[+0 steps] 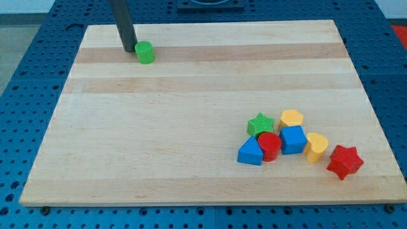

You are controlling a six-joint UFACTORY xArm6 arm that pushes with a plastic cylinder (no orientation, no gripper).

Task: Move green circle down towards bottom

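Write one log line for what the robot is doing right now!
task: green circle down | my tip: just left of green circle, near the view's top | push down: not yet done | other blocks: clustered at the view's bottom right

The board (191, 127) is pale wood with lighter and darker bands. The circle (145, 52) and ridged star (260, 123) are green; two blocks (292, 117) (316, 146) are yellow, two (250, 153) (293, 139) blue, two (269, 146) (344, 161) red. The rod (123, 25) looks dark grey, and the surrounding perforated table (38, 57) is blue.

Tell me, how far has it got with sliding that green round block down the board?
Nothing looks done: the green circle sits near the board's top edge. In hand: my tip stands just to its left, close or touching. Left: the whole push toward the view's bottom.
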